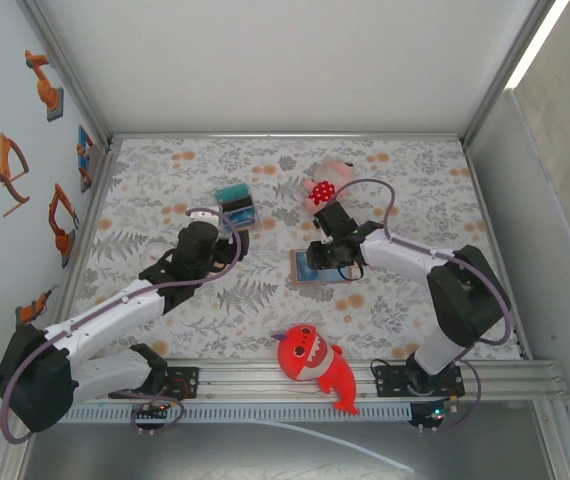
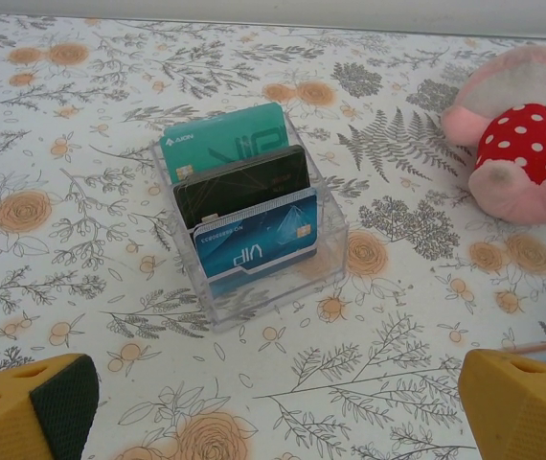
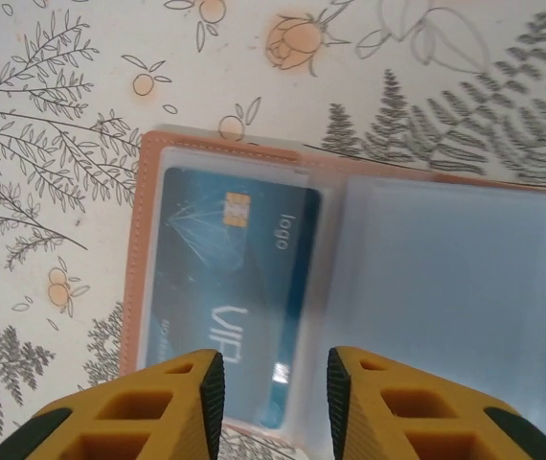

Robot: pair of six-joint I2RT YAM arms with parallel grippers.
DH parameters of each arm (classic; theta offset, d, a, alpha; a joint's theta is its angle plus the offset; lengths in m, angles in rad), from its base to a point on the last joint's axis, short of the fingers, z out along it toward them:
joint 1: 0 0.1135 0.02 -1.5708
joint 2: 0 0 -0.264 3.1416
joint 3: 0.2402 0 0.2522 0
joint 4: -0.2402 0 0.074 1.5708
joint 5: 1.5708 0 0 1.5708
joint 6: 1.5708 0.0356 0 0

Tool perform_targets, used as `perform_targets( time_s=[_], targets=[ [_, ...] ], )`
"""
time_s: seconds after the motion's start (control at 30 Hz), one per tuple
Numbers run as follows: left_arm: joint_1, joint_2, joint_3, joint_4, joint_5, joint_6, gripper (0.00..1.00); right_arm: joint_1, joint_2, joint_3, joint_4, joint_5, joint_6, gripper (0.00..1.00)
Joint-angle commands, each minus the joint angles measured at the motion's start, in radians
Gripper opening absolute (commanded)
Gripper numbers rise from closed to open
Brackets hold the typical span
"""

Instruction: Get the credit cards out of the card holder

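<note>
Floral cloth covers the counter (image 1: 265, 310), walled by pale panels on the left and far sides. Right of the middle lies the card holder (image 3: 147, 240), opened flat with its blue-grey sleeves facing up, which leaves the pockets reachable from above. One blue credit card (image 3: 225, 278) sits in the left-hand sleeve under clear plastic, chip toward the far edge. The other sleeve looks empty, though the blur makes that uncertain.

The right hand (image 3: 275, 369) hangs directly over the holder at the card's near end. Its fingers (image 3: 192, 393) are parted by a narrow gap and clamp nothing I can see. That narrow set probably suits pinching a thin card edge. Whether the pads already touch the plastic cannot be told.

The left hand (image 2: 273, 388) is spread wide and empty, pointed at a clear stand (image 2: 254, 278) toward the far edge, left of the middle. Three cards stand upright in it: teal, black and blue. From there it seems placed to wait.

A pink spotted plush (image 2: 517, 144) rests near the far edge, and a red shark plush (image 1: 315, 365) lies at the near edge between the arm bases. Both are well apart from the holder.
</note>
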Motion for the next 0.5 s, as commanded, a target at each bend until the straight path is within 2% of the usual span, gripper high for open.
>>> perform_targets(
  time_s=[0.0,0.47],
  targets=[
    [-0.003,0.003,0.008,0.017,-0.008,0.008,0.97,0.013,0.041,0.044,0.012,-0.027,0.003,0.36],
    [-0.003,0.024,0.016,0.017,0.005,0.004,0.97,0.02,0.126,0.058,-0.019,-0.018,0.01,0.4]
  ],
)
